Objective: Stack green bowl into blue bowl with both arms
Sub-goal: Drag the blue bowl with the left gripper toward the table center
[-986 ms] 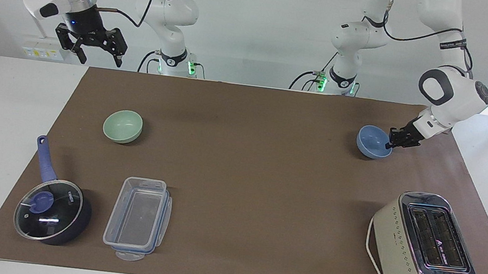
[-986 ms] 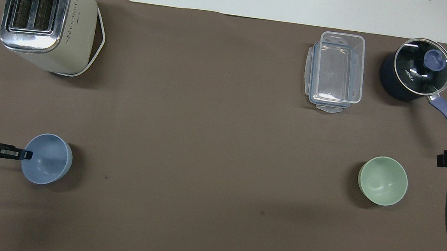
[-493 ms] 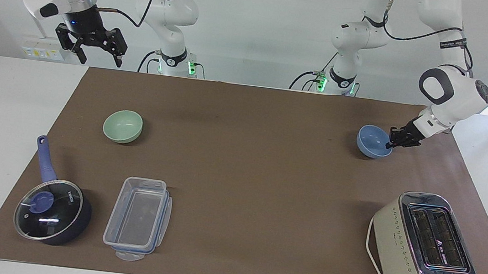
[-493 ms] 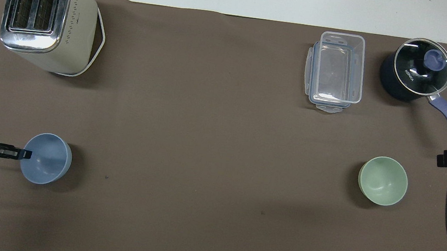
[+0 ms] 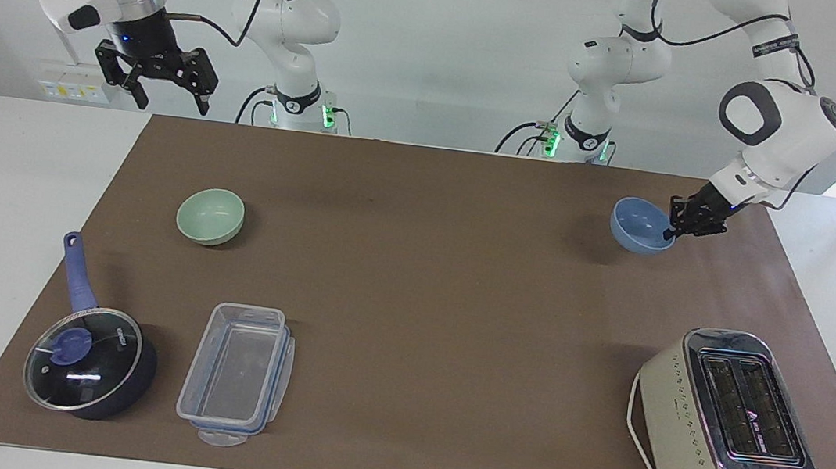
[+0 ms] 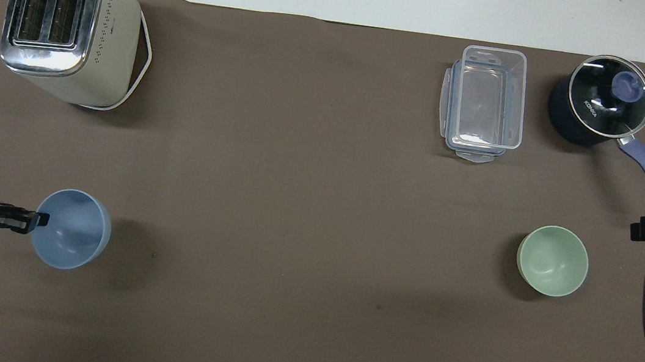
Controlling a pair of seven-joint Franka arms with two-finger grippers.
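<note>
Your left gripper (image 5: pixel 672 230) has its jaws clamped on the blue bowl's (image 5: pixel 641 225) rim, bowl lifted off the surface, presumably to carry it. Green bowl (image 5: pixel 210 215) sits near the pan (image 5: pixel 88 362), free for the right gripper (image 5: pixel 155 79), jaws apart, waiting.

my two white arms, black cables looped along them

rounded glossy joints with black bands, green lights at both bases; each ends in a black gripper below a silver wrist ring.
</note>
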